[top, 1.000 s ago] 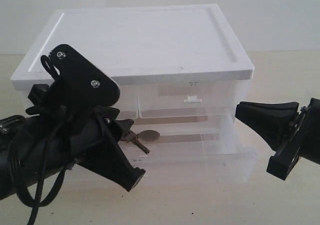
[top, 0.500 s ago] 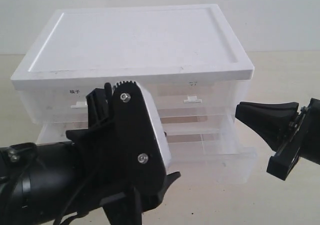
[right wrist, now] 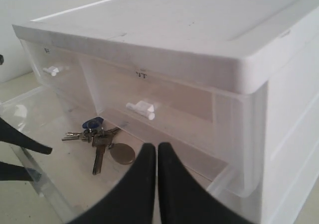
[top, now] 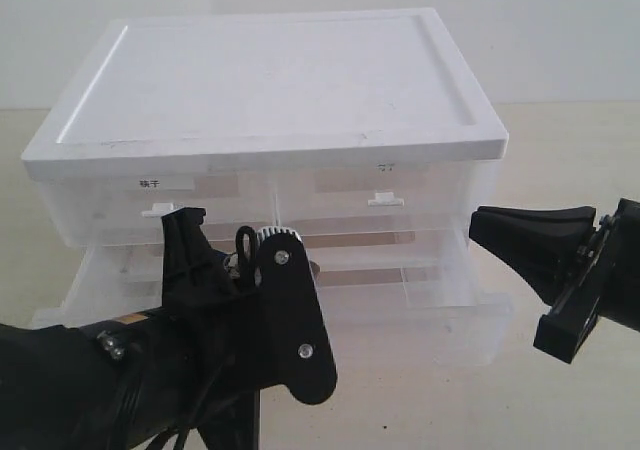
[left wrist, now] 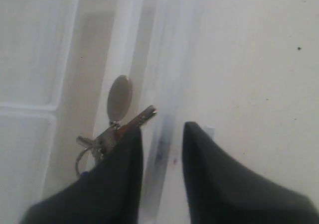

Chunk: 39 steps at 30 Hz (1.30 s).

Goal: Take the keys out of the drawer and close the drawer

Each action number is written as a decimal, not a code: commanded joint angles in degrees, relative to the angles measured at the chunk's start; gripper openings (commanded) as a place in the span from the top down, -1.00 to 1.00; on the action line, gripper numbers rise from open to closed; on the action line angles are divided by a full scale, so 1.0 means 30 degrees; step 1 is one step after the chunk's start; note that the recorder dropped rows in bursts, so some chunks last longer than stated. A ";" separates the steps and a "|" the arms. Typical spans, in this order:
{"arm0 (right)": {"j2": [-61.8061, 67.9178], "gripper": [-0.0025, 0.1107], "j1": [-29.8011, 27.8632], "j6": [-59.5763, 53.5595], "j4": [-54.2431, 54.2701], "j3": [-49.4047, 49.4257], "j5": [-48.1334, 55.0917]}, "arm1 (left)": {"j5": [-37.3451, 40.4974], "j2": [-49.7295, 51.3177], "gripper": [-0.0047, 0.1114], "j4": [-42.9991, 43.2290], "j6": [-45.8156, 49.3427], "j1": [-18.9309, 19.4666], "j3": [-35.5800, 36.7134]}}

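Several keys (right wrist: pixel 99 137) lie in the drawer (top: pixel 440 310); left claw (left wrist: pixel 162 129) released, right claw (right wrist: pixel 157 147) clenched empty

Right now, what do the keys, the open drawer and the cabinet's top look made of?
The keys: metal, dull silver sheen; their fob looks like glossy blue plastic. The drawer: translucent, glossy plastic, since its floor shows through the walls. The cabinet top: opaque white, probably matte plastic, with moulded rim.
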 commanded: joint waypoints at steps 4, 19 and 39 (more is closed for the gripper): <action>0.0018 0.96 -0.0040 0.0039 -0.0127 -0.0065 -0.0207 | 0.0178 0.0020 0.83 -0.0729 0.0075 -0.0047 0.0063; 0.0018 0.96 -0.0040 0.0039 0.0065 -0.0065 -0.0211 | 0.0919 -0.3206 0.84 -0.0729 0.0075 -0.2089 0.0838; 0.0018 0.96 -0.0040 -0.0003 0.0113 -0.0065 -0.0175 | 0.2767 -0.3557 0.84 -0.0729 0.0075 -0.2498 0.3158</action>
